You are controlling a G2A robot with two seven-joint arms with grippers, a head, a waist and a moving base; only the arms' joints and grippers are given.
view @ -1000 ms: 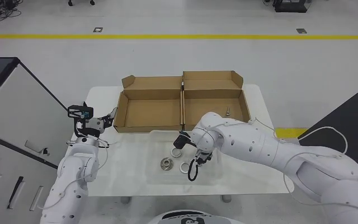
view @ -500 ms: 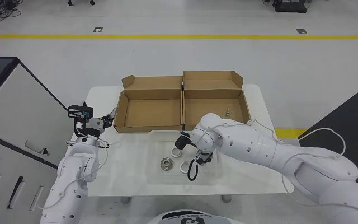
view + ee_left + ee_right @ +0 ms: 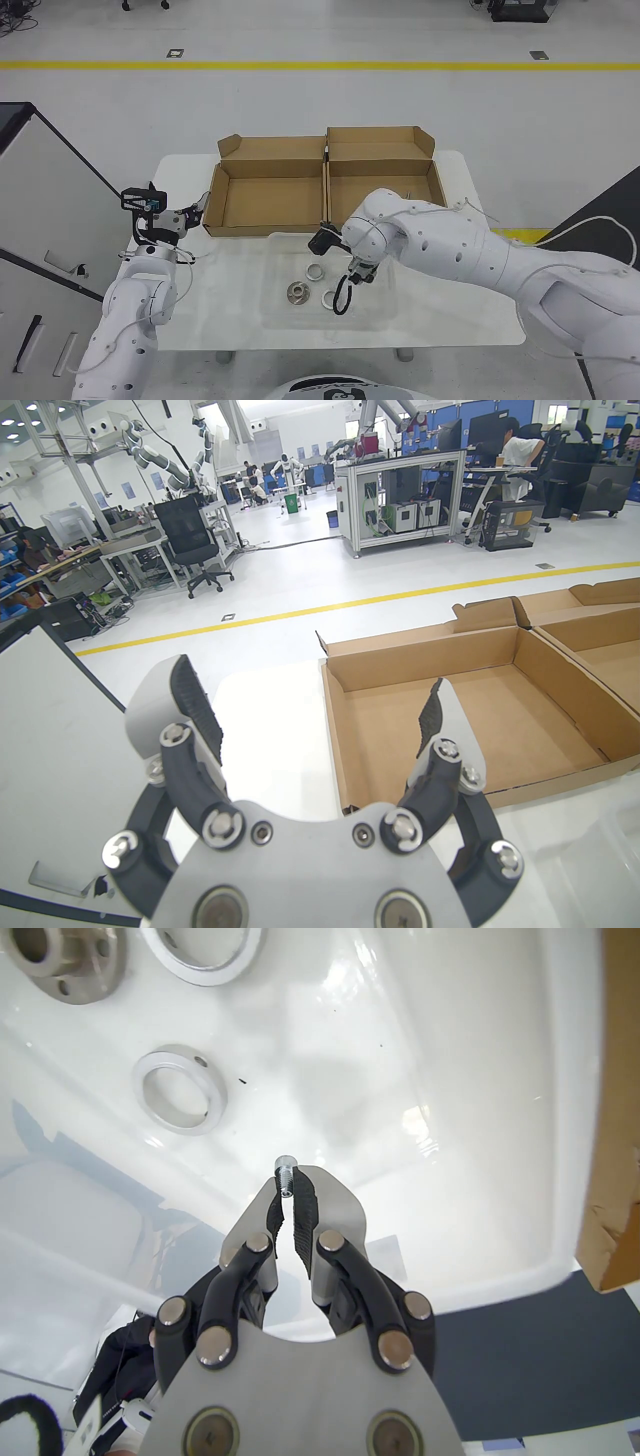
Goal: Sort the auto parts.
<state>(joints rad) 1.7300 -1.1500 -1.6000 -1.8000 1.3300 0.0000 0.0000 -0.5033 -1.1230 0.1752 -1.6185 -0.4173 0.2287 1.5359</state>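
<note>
White table (image 3: 215, 300), tray (image 3: 500, 1153) by its front edge. The right gripper (image 3: 287, 1193) is pinching a small silver threaded bolt (image 3: 286, 1175) above bare tray floor, well clear of the walls. The bolt runs in line with the fingers, free end poking out. The left gripper (image 3: 311, 680) is spread wide at the table's left edge.
</note>
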